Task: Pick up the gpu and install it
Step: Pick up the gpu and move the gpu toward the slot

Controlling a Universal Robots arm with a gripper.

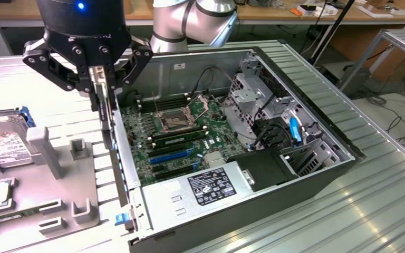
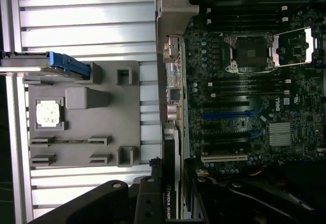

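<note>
The gpu [image 1: 103, 108] is held edge-on at the computer case [image 1: 322, 176]
It is clamped by the gripper [image 1: 104, 79], jaws part-closed; the card's faces are scarcely seen

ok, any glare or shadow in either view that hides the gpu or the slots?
Exterior view: glare streaks on the ribbed table toward that view's right. The gpu in the gripper is plainly lit. The case interior is shadowed at its right end. Wrist view: table slats washed bright, motherboard evenly lit with its slots visible, gripper bodywork near-black.
</note>
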